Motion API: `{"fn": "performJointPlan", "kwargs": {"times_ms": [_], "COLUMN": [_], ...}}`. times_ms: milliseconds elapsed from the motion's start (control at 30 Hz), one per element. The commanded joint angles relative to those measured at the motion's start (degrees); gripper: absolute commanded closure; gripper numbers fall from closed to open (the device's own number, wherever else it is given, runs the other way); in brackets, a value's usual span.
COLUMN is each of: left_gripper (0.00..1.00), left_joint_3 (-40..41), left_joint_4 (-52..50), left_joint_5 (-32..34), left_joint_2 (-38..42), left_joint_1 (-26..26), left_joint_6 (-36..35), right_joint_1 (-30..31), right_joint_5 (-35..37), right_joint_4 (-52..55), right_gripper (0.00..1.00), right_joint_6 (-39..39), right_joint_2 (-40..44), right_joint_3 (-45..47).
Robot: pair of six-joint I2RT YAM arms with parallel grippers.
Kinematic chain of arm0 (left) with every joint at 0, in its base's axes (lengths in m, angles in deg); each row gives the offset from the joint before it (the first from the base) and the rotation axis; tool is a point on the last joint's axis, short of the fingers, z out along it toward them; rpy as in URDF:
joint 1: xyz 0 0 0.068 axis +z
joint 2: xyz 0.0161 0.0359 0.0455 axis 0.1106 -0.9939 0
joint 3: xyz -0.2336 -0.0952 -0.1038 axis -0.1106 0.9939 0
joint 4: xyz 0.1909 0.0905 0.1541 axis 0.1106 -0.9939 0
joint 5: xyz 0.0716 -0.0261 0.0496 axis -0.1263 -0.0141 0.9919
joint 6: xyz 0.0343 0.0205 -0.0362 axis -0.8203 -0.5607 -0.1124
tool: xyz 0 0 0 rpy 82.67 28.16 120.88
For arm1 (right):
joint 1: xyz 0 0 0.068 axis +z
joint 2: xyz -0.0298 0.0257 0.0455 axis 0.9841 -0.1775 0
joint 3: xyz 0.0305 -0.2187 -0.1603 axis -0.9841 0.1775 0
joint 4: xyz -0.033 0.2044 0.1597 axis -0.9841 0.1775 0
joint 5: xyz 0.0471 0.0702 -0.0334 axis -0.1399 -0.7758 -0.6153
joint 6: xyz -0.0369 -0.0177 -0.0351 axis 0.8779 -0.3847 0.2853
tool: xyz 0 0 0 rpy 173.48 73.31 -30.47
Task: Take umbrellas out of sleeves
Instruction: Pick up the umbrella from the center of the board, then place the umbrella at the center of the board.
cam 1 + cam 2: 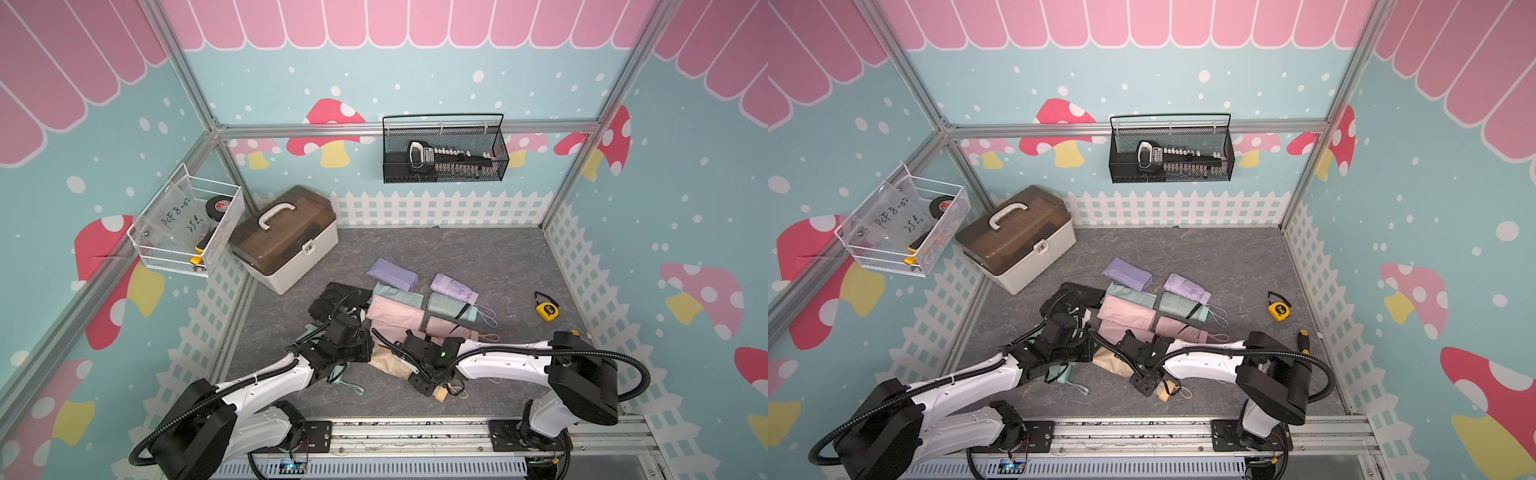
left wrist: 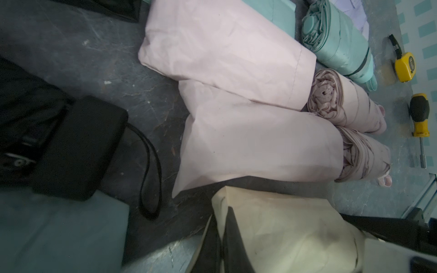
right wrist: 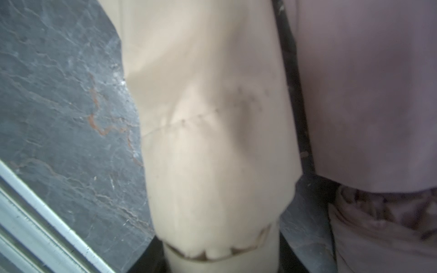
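A cream sleeve (image 1: 388, 361) (image 2: 283, 224) lies near the front between my two arms. My left gripper (image 1: 371, 353) (image 2: 223, 236) is shut on its closed end, with fabric pinched between the black fingers. The cream umbrella (image 1: 439, 394) (image 3: 224, 262) sticks out of the sleeve's open hem (image 3: 208, 118), and my right gripper (image 1: 428, 384) (image 3: 220, 260) clasps its handle end from both sides. Behind them lie a lilac umbrella (image 1: 454, 288), a mint umbrella (image 1: 451, 306) and a pink umbrella (image 1: 449, 326), next to flat lilac (image 1: 392, 273), mint (image 1: 399, 296) and pink sleeves (image 1: 395, 311).
A brown-lidded toolbox (image 1: 284, 239) stands at the back left. A yellow tape measure (image 1: 546, 311) and a yellow-handled screwdriver (image 2: 419, 115) lie at the right. Black fabric (image 1: 340, 297) and a mint piece (image 1: 340, 374) lie around my left arm. Wire baskets (image 1: 444, 153) hang on the walls.
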Motion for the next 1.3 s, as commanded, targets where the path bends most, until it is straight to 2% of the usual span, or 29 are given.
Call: {"fn": "performJointPlan", "kwargs": {"times_ms": [0,267,933,1267], "left_gripper": [1.00,1.00,1.00,0.99], "left_joint_3": [-1.7,-2.4,-3.6,-3.2], "left_joint_4": [0.1,0.1,0.3,1.1], "left_joint_5": [0.9,1.6,0.5,0.1], "left_joint_2": [-1.0,-1.4,-3.5,-3.3], "left_joint_1": [0.5,0.7,1.2,1.2], "left_joint_6": [-2.0,-2.5,-2.8,-2.3], "right_joint_1": [-0.1,-0.1,-0.1,-0.2], "right_joint_5": [-3.7,-1.3,4.3,6.9], "right_joint_4": [4.9,14.7,17.8,20.3], "right_gripper": [0.58,0.58,0.55,0.55], "right_joint_6": [0.6,-2.1,-0.1,-2.8], "right_joint_2": [2.1,5.9,0.9,-1.1], "right_joint_3": [1.1,-0.2,-4.7,-4.7]}}
